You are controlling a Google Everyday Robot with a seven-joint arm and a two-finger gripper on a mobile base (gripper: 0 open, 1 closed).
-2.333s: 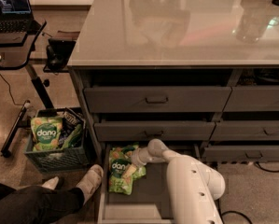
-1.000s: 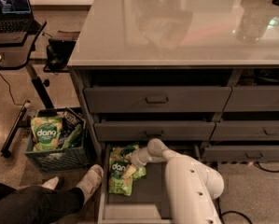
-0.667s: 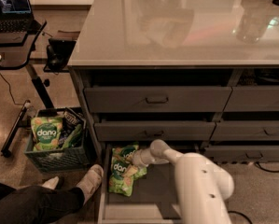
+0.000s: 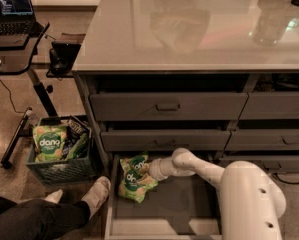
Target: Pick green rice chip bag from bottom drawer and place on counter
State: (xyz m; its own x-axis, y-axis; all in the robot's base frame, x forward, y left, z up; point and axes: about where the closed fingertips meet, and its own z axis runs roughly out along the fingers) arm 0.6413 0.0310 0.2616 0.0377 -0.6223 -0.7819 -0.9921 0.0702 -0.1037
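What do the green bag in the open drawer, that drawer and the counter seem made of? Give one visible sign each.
The green rice chip bag: likely thin plastic film, crinkled and printed. The bottom drawer: probably painted metal, thin walls, matt dark grey. The counter: polished stone or laminate, unclear; glossy with reflections. The gripper is at the bag, inside the drawer.

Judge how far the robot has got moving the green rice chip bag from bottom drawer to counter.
Done: the bottom drawer stands open. In hand: the gripper is inside it, against the right edge of the green rice chip bag. Left: lifting the bag off the drawer floor onto the counter.
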